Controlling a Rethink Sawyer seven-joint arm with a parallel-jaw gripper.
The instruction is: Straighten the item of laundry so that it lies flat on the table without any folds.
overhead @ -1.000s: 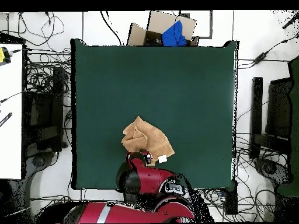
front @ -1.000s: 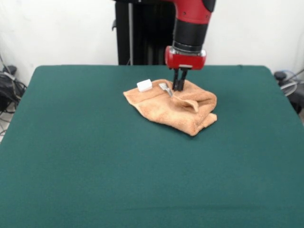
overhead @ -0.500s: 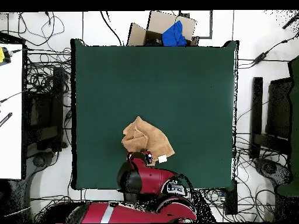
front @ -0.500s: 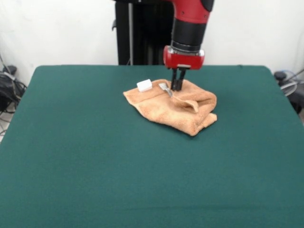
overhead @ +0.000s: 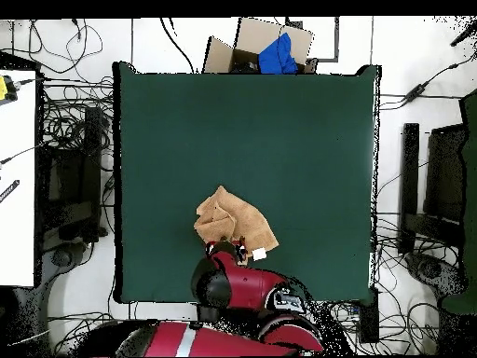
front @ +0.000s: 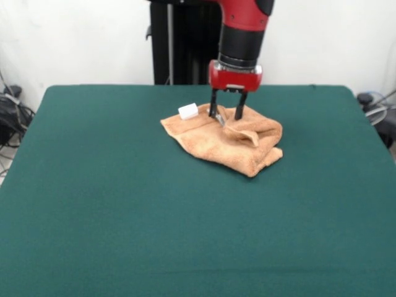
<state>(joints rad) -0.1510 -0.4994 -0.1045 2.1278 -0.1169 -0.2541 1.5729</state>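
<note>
The item of laundry [front: 226, 139] is a peach-orange towel, crumpled and folded over itself on the far middle of the green table [front: 124, 204]. A small white block lies at the towel's far left corner. My gripper [front: 226, 115] stands open over the towel's far edge, its two fingers spread apart and their tips down at the cloth. In the overhead view the towel [overhead: 233, 222] lies near the table's bottom edge and the red arm covers its lower edge, and the gripper itself can be seen there.
A cardboard box with blue cloth [overhead: 265, 48] sits on the floor beyond the table's top edge in the overhead view. Cables lie on the floor around the table [overhead: 242, 121]. A white bench [overhead: 17, 177] stands at the left.
The gripper's fingers have spread from together to apart and it has shifted slightly left in the front view. The towel has not moved.
</note>
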